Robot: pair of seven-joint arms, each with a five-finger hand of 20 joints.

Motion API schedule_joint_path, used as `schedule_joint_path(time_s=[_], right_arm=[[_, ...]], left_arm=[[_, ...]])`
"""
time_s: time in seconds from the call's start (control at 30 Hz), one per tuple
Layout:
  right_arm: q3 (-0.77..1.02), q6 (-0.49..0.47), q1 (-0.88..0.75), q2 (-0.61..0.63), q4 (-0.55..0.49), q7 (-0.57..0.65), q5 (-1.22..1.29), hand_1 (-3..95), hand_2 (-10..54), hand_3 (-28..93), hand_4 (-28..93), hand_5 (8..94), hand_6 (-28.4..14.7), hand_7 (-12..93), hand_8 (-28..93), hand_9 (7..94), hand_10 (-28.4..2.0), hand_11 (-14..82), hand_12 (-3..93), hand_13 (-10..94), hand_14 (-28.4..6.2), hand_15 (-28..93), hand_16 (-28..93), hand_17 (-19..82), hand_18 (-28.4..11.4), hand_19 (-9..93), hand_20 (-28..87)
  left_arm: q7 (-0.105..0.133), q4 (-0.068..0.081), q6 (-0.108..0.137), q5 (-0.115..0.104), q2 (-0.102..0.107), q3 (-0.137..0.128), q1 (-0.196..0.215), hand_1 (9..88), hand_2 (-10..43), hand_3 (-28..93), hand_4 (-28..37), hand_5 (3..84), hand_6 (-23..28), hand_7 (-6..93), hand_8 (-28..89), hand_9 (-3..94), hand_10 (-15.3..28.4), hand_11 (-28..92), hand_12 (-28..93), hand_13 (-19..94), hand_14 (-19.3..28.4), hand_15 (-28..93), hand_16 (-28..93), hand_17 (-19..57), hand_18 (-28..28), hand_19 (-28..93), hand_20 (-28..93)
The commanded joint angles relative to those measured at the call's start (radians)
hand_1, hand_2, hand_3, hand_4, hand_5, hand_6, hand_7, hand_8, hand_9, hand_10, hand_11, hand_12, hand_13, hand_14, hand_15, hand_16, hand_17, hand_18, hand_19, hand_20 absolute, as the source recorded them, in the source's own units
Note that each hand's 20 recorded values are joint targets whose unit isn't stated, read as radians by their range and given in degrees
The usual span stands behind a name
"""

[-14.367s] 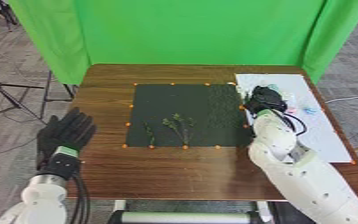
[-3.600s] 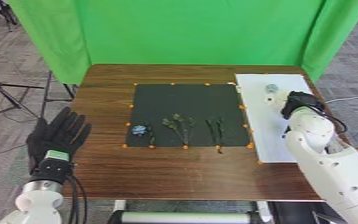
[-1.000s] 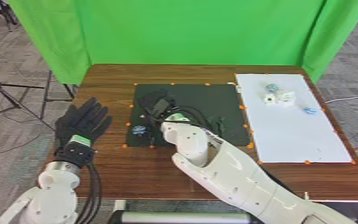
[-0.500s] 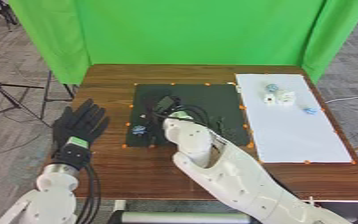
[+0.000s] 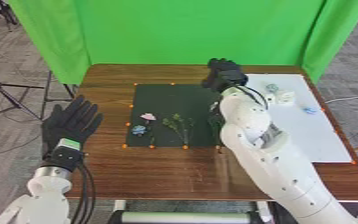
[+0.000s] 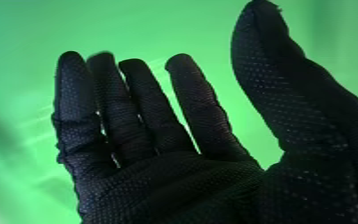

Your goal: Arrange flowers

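Observation:
In the head view my right hand [image 5: 224,77] is over the dark mat's far right corner, beside the white sheet. Straight, spread fingers with nothing between them show on the right hand [image 6: 171,185] in its wrist view. My left hand [image 5: 69,122] lies open off the table's left side. On the dark mat [image 5: 171,100], a pink flower [image 5: 148,116] sits just beyond a blue flower [image 5: 139,130] at the left. Green sprigs [image 5: 180,126] lie at the mat's middle. Stems by its right edge are partly hidden by the right arm.
The white sheet [image 5: 309,135] on the right bears white flowers [image 5: 285,97], a pale blue-green flower [image 5: 272,87] and a blue flower [image 5: 310,110]. Orange markers line the mat. A green curtain [image 5: 193,30] hangs behind the table [image 5: 158,175].
My right hand has moved from the mat's left part to its far right corner and opened. The pink flower now shows in full beside the blue one. The left hand shifted slightly.

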Motion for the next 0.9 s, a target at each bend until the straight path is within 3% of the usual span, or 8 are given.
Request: schedule_joint_path(time_s=[0.03, 0.27, 0.3, 0.43, 0.47, 0.5, 0.53, 0.9], right_arm=[[0.162, -0.082, -0.086, 0.192, 0.058, -0.013, -0.092, 45.7, -9.5, 86, -28, 43.1, -8.0, 16, -12, 36.6, -19.3, 12.4, 13.4, 23, -18.5, 34, 4, 16, -21.1, 63, 18], [0.275, -0.151, -0.199, 0.232, 0.032, 0.027, -0.042, 45.1, -9.5, 87, -28, 40.9, -8.0, 16, -13, 34.5, -18.7, 11.3, 12.5, 22, -17.8, 31, 3, 14, -20.8, 61, 16], [0.288, -0.144, -0.217, 0.235, 0.026, 0.042, -0.032, 45.2, -9.5, 87, -28, 40.9, -8.1, 16, -13, 34.1, -18.7, 11.2, 12.4, 22, -17.8, 31, 3, 14, -20.8, 61, 16], [0.331, -0.138, -0.253, 0.236, 0.028, 0.075, -0.002, 45.9, -9.5, 87, -28, 40.1, -8.4, 15, -12, 33.3, -18.5, 11.2, 12.0, 22, -17.7, 29, 3, 15, -20.8, 60, 15], [0.337, -0.131, -0.258, 0.241, 0.030, 0.088, 0.013, 46.0, -9.5, 87, -28, 40.0, -8.4, 15, -12, 33.2, -18.4, 11.3, 11.8, 22, -17.6, 29, 3, 15, -21.4, 59, 14], [0.345, -0.124, -0.262, 0.246, 0.032, 0.094, 0.017, 46.2, -9.5, 87, -28, 40.0, -8.2, 15, -12, 33.3, -18.0, 11.4, 11.6, 22, -17.7, 30, 3, 16, -22.3, 58, 13], [0.349, -0.116, -0.267, 0.251, 0.036, 0.098, 0.015, 46.7, -9.5, 86, -28, 40.1, -7.9, 16, -12, 33.4, -17.7, 11.5, 11.5, 23, -17.7, 30, 3, 16, -22.5, 58, 13], [0.375, -0.068, -0.260, 0.265, 0.080, 0.137, 0.024, 51.3, -9.5, 77, -28, 40.6, -7.2, 17, -14, 32.3, -16.4, 12.6, 9.5, 24, -16.8, 29, 1, 18, -22.5, 57, 10]], left_arm=[[0.010, -0.024, -0.022, -0.028, 0.017, 0.017, 0.027, 28.0, 17.5, 72, -28.3, 45.6, 5.8, 20.5, -12, 42.5, 13.6, 24, 11, 29, 14.4, 45, -9, -3.9, 15.5, 43, 12], [0.020, -0.028, -0.009, -0.037, 0.028, 0.010, 0.044, 27.8, 17.6, 72, -28.3, 45.7, 5.9, 19.6, -11, 42.4, 13.6, 24, 11, 28, 14.1, 44, -8, -4.0, 15.1, 42, 12], [-0.004, -0.030, -0.007, -0.015, -0.003, -0.003, 0.046, 27.7, 17.6, 72, -28.3, 45.7, 5.9, 19.6, -11, 42.3, 13.6, 24, 11, 28, 14.1, 44, -8, -4.0, 15.1, 42, 12], [0.004, -0.035, -0.001, -0.019, 0.000, -0.010, 0.061, 27.7, 17.6, 72, -28.3, 45.6, 5.9, 19.5, -11, 42.0, 13.6, 23, 11, 28, 14.2, 44, -8, -4.0, 15.1, 42, 12], [-0.018, -0.032, -0.005, -0.004, -0.018, -0.020, 0.056, 27.6, 17.6, 72, -28.3, 45.1, 5.7, 19.4, -11, 42.0, 13.6, 23, 11, 28, 14.2, 44, -8, -4.0, 15.1, 42, 12], [0.009, -0.027, -0.013, -0.026, 0.013, -0.004, 0.050, 27.6, 17.6, 72, -28.3, 44.6, 5.7, 19.3, -11, 42.0, 13.6, 23, 11, 28, 14.2, 44, -8, -4.1, 15.1, 42, 12], [0.014, -0.028, -0.008, -0.034, 0.017, -0.001, 0.049, 27.6, 17.6, 73, -28.3, 44.2, 5.7, 19.3, -11, 42.0, 13.6, 23, 11, 28, 14.4, 44, -8, -4.1, 15.1, 43, 12], [0.022, -0.026, -0.015, -0.032, 0.014, 0.007, 0.043, 27.6, 17.6, 72, -28.3, 43.3, 5.5, 19.5, -11, 42.1, 13.4, 24, 11, 29, 15.0, 46, -8, -4.1, 15.2, 42, 12]])
